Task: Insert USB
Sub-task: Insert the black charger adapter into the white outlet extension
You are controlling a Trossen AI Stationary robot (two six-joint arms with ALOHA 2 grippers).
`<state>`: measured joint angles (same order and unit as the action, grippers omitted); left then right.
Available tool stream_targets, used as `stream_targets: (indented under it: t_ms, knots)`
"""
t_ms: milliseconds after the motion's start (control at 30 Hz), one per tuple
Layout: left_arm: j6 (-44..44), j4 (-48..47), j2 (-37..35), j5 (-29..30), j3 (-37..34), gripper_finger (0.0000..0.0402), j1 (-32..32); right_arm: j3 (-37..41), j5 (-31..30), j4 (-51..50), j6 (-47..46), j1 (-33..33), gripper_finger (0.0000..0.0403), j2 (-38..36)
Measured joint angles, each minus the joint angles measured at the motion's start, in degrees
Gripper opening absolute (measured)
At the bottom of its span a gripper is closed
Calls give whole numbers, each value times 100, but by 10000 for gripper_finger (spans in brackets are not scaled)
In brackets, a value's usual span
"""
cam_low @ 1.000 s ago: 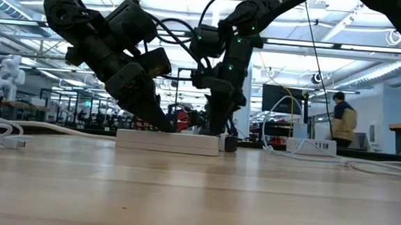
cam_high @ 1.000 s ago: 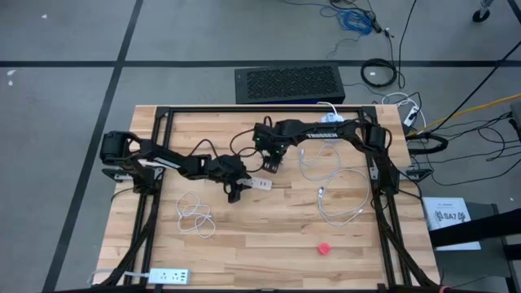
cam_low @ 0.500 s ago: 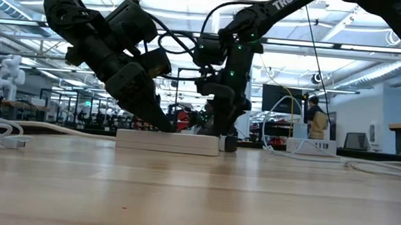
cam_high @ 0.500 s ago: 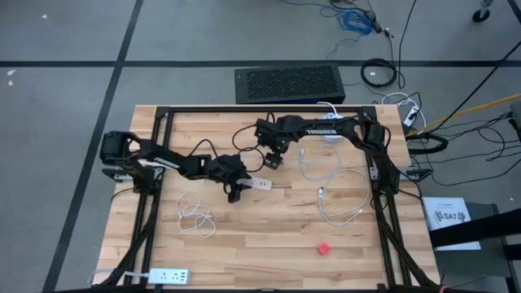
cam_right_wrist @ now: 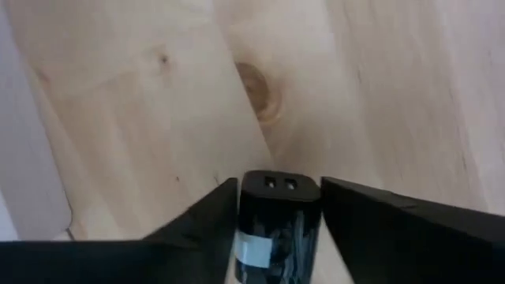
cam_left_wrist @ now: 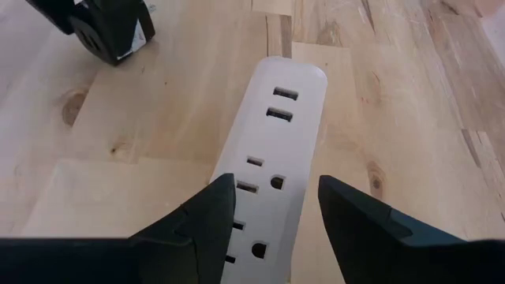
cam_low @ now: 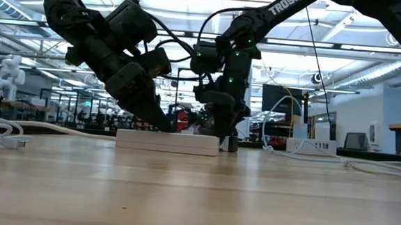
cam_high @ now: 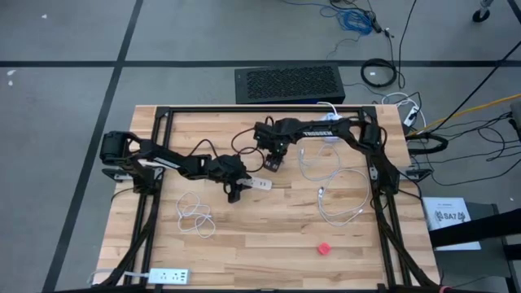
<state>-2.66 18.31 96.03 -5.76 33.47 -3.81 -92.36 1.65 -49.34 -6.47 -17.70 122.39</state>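
Observation:
A white power strip lies flat on the wooden table, and my left gripper straddles it near its left end. The strip's free end with its sockets points toward my right gripper. That gripper points nearly straight down and is shut on a small black USB charger block showing two ports on its face. In the low view the block stands on the table just beyond the strip's right end. My left gripper has the power strip's two long sides between its fingers, slanting down from the table's left and lying along the strip. The strip rests flat on the table. My right gripper pinches the black block's two opposite sides from above, fingers pointing down. The block's lower end is at the table top.
Loose white cables lie at the near left and at the right. A small red object and a second white power strip sit near the front edge. Black frame rails border the table.
My right gripper has sunk a little over the black block, which has stayed on the table at the strip's right end. My left gripper and the power strip have kept still.

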Motion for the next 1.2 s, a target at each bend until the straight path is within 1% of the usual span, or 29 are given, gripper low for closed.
stream_targets:
  t_ms: [133,367,500,633,767,967,1033,1200]
  knots:
    - [0,0,0,0,0,192,0,-5,-15,20,288,63,110,-6]
    - [2,0,0,0,0,192,0,2,-29,76,596,165,106,-70]
    - [25,-1,0,2,0,192,0,2,-46,474,710,341,106,-369]
    - [58,-2,0,9,0,192,0,36,-87,1000,733,677,106,-608]
    - [59,-2,0,15,-2,192,0,502,-224,2118,570,1053,106,-791]
    - [57,-2,0,17,-7,192,4,1822,-928,4353,107,1578,106,-1051]
    - [48,0,0,4,-9,192,1,2283,-1163,5305,-58,1705,106,-1176]
    - [36,45,0,0,-11,192,-1,3404,-1176,7674,-404,1946,106,-1429]
